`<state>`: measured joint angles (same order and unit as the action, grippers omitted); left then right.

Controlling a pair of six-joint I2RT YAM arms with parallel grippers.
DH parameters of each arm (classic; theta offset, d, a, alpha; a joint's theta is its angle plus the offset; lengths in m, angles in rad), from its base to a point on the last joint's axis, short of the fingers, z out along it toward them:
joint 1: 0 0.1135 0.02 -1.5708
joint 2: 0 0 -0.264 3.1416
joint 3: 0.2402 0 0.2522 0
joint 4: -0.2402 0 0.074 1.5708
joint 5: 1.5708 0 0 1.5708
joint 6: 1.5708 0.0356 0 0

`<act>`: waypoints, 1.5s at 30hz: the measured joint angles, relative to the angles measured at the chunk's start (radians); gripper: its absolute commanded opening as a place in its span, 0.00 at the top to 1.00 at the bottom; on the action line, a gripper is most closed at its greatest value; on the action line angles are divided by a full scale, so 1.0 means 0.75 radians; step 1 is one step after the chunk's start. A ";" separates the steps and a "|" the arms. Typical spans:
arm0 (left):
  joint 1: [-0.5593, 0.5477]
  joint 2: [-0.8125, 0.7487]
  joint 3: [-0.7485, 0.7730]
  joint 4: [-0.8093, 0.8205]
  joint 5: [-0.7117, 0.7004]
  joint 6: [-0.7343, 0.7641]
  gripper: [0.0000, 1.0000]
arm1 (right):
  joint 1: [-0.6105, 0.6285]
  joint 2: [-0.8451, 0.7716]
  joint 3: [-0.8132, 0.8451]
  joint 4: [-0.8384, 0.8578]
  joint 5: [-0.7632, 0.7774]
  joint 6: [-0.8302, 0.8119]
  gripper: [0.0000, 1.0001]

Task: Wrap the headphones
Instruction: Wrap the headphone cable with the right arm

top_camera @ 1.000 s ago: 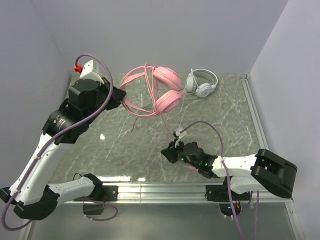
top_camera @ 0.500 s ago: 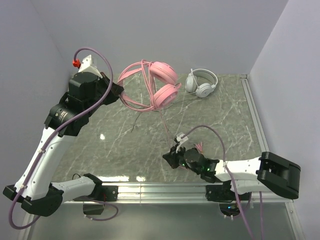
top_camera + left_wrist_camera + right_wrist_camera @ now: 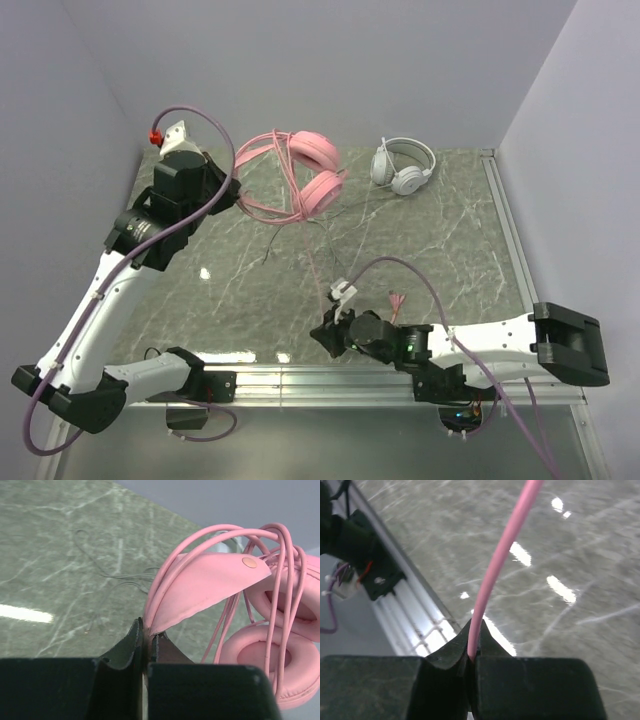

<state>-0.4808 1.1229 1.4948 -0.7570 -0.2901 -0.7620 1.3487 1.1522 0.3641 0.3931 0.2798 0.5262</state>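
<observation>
**Visitor:** Where does the pink set stand?

**Inspector:** The left gripper is clenched on the lower edge of the band of the pink headset and holds it clear of the table. The ear cups hang just beyond its fingertips. Several turns of the pink cable lie over the band, so I judge the winding partly done.

**Visitor:** And what is left of it?

**Inspector:** A long run of cable is not yet wound. It drops from the headset straight into the right gripper, which is pinched tight on it low down at the near edge of the table. The cord rises taut out of its jaws, up and away. A short pink bit shows just behind that gripper in the overhead view, possibly the plug end, but it is too small to confirm.

**Visitor:** The other pair?

**Inspector:** The white headset lies flat on the table, well apart from both grippers and out past the pink one as seen from the left gripper. A thin dark cable trails loose across the surface below the raised headset. I see no turns on that set. My assessment is one set part-wrapped and one not begun.
</observation>
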 measured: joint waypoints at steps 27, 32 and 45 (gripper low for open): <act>-0.125 0.037 -0.222 0.073 -0.407 0.264 1.00 | 0.114 -0.218 0.950 -1.416 0.565 0.039 1.00; -0.261 0.060 -0.222 0.061 -0.524 0.339 1.00 | 0.023 -0.187 0.993 -1.474 0.641 -0.055 1.00; -0.432 0.093 -0.363 0.150 -0.499 0.558 1.00 | -0.195 -0.057 1.067 -1.385 0.669 -0.350 1.00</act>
<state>-0.8047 1.1923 1.2224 -0.6449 -0.6647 -0.3431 1.2022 1.1091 1.1641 -0.6456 0.7818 0.2638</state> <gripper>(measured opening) 0.059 0.023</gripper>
